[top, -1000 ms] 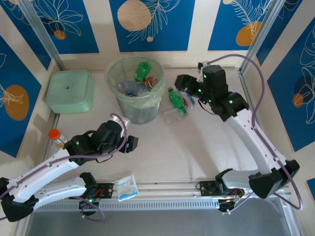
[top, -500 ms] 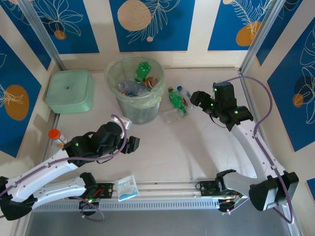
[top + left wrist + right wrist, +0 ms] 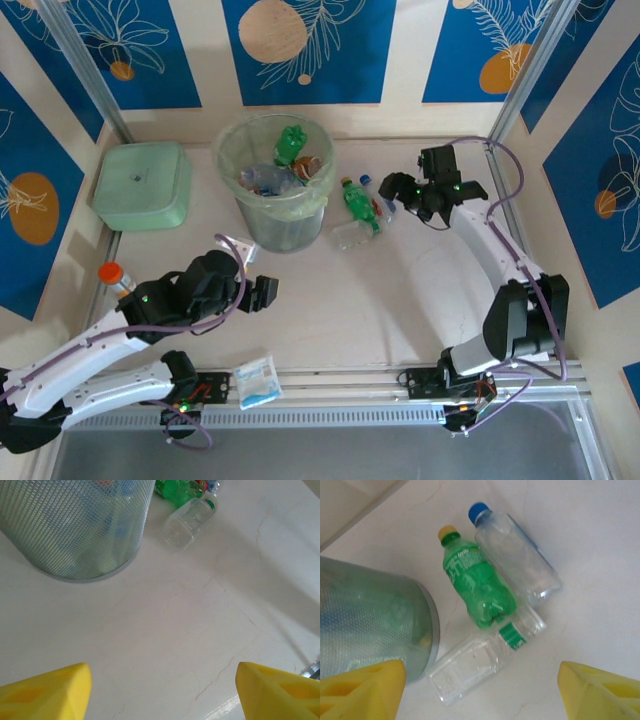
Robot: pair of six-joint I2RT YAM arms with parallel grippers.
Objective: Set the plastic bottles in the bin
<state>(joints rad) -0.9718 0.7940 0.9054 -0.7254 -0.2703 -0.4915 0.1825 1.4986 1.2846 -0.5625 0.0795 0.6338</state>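
Right beside the bin (image 3: 270,228), on its right side, three plastic bottles lie flat on the tabletop (image 3: 380,300). A green bottle (image 3: 479,587) has a blue-capped clear bottle (image 3: 515,555) against its flank, and a crushed clear bottle with a green label (image 3: 470,667) lies across their bases, one end close to the bin's wall. Several more bottles (image 3: 290,145) already sit inside the liner, so this cluster looks like much of what remains.

The right end effector (image 3: 480,680) hangs above the three with its fingers spread wide and nothing between them, apparently lined up for a pick. The green bottle lies central and seems the likeliest target, though its neighbours crowd it and a finger could nudge them.

The left end effector (image 3: 162,680) is likewise spread and empty, well above bare tabletop in front of the bin, probably to leave the other arm room. A blue-and-white sachet (image 3: 257,381) near the arm bases and a square lidded box (image 3: 142,184) left of the bin are not part of the job.
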